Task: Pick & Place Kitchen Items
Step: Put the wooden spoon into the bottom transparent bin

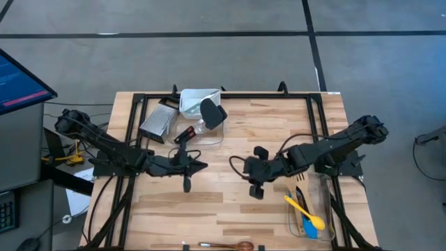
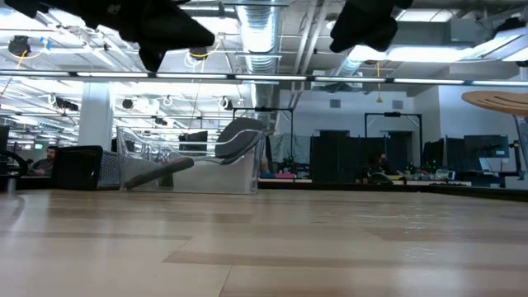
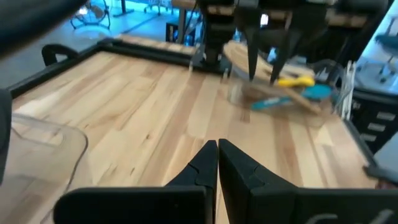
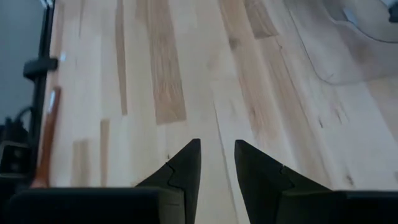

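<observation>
My left gripper [image 1: 202, 166] hovers shut over the table's left middle, fingers [image 3: 217, 158] pointing toward the right side. My right gripper [image 1: 249, 173] hangs open above the table's middle, slanting down, with only bare wood between its fingers [image 4: 217, 162]. Neither touches anything. A yellow spoon [image 1: 306, 213] and a blue utensil [image 1: 307, 227] lie in a clear tub [image 1: 327, 209] at the near right. A black spatula [image 1: 212, 111] leans in a clear tub [image 1: 191, 101] at the far edge. A wooden spoon [image 1: 230, 245] lies along the near edge.
A metal grater [image 1: 157, 122] and a red-handled tool [image 1: 185, 134] lie by the far tub. A black frame [image 1: 132, 104] rims the table. Bare wood stretches between the two grippers and toward the near left.
</observation>
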